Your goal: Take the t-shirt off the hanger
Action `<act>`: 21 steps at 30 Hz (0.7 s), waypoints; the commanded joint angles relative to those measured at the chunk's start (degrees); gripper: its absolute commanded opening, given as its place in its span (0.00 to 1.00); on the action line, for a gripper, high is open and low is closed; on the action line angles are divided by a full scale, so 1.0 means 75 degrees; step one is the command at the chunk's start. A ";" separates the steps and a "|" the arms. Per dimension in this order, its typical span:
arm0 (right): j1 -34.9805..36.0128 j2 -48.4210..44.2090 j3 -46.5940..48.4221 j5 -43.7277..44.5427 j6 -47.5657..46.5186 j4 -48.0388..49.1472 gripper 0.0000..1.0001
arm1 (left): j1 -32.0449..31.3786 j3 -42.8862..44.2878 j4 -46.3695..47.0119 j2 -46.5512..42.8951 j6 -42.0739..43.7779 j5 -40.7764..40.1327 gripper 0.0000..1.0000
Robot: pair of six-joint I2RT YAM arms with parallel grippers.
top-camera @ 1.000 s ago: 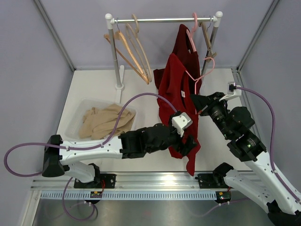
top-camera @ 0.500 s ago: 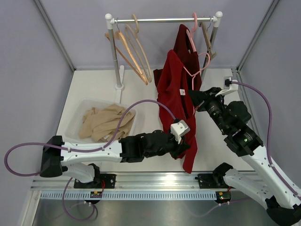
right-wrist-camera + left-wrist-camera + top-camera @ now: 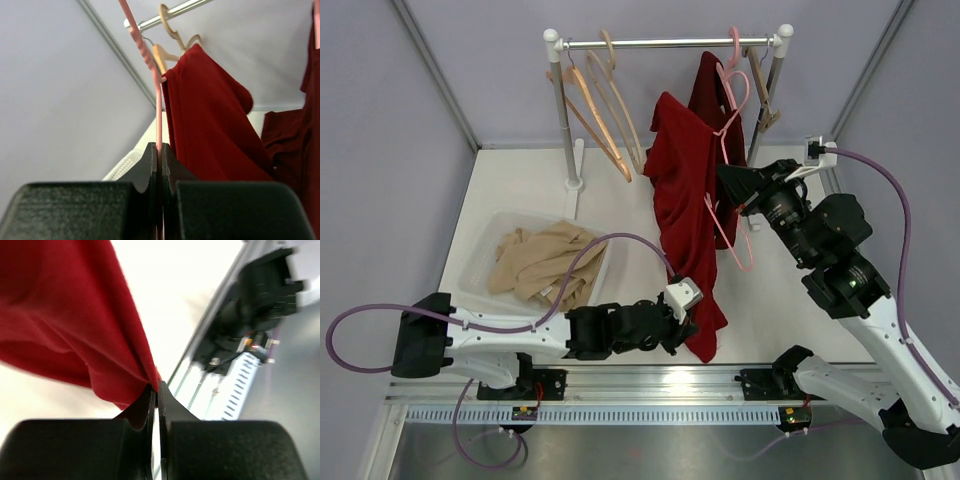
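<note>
The right gripper (image 3: 159, 147), jaws clamped on the pink hanger (image 3: 159, 110), braces it aloft so the left gripper (image 3: 156, 385), jaws pinched on the red t-shirt (image 3: 685, 200) hem low over the worktop (image 3: 520, 185), can draw the stretched shirt off.

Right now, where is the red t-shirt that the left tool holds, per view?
Top external: centre, red t-shirt, hem pinched in the left tool.
Left wrist: upper left, running into the left tool.
Right wrist: centre right, beside the pink hanger.
Shared landmark: the clothes rod, in top external and right wrist only.
</note>
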 commanded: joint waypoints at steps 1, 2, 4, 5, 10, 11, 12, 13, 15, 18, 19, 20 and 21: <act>0.0038 -0.0261 0.0537 -0.0282 0.0101 0.1040 0.00 | -0.0145 -0.0162 -0.0399 -0.0241 -0.0212 -0.0673 0.00; 0.0050 -0.0517 0.0420 -0.0399 0.0194 0.0970 0.00 | -0.0133 -0.0116 -0.0447 -0.0358 -0.0165 -0.1279 0.00; 0.0039 -0.1113 -0.0106 -0.0833 0.0452 0.0749 0.00 | -0.0121 0.0152 -0.0621 -0.0804 0.0057 -0.1950 0.00; 0.0038 -0.1593 -0.0491 -0.0939 0.0615 0.0677 0.00 | -0.0121 0.0340 -0.0507 -0.1049 0.0290 -0.2603 0.00; 0.0038 -0.2766 -0.1198 -0.1560 0.0992 0.0257 0.00 | -0.0051 0.0809 0.0802 -0.1262 0.1542 -0.4376 0.00; 0.0038 -0.2885 -0.1175 -0.1758 0.1027 0.0115 0.00 | 0.0019 0.1031 0.1085 -0.1216 0.1825 -0.4761 0.00; 0.0038 -0.2991 -0.1151 -0.1888 0.1074 -0.0049 0.00 | 0.0043 0.1114 0.1424 -0.1169 0.2176 -0.4997 0.00; 0.0038 -0.3189 -0.1116 -0.2005 0.1097 -0.0271 0.00 | 0.0089 0.1197 0.2182 -0.1006 0.2852 -0.5174 0.00; 0.0050 -0.3389 -0.1057 -0.2461 0.1249 -0.0436 0.00 | 0.0393 0.1605 0.2668 -0.0818 0.3360 -0.5247 0.00; 0.0038 -0.3694 -0.0929 -0.3025 0.1425 -0.0601 0.00 | 0.0944 0.2319 0.3114 -0.0373 0.3877 -0.5047 0.00; 0.0038 -0.3834 -0.0882 -0.3118 0.1449 -0.0729 0.00 | 0.1050 0.2450 0.3394 -0.0267 0.4076 -0.4965 0.00; 0.0038 -0.3894 -0.0789 -0.3259 0.1496 -0.0823 0.00 | 0.1213 0.2556 0.3547 -0.0127 0.4205 -0.4593 0.00; 0.0038 -0.3941 -0.0753 -0.3353 0.1531 -0.0882 0.00 | 0.1249 0.2766 0.3897 -0.0056 0.4532 -0.4416 0.02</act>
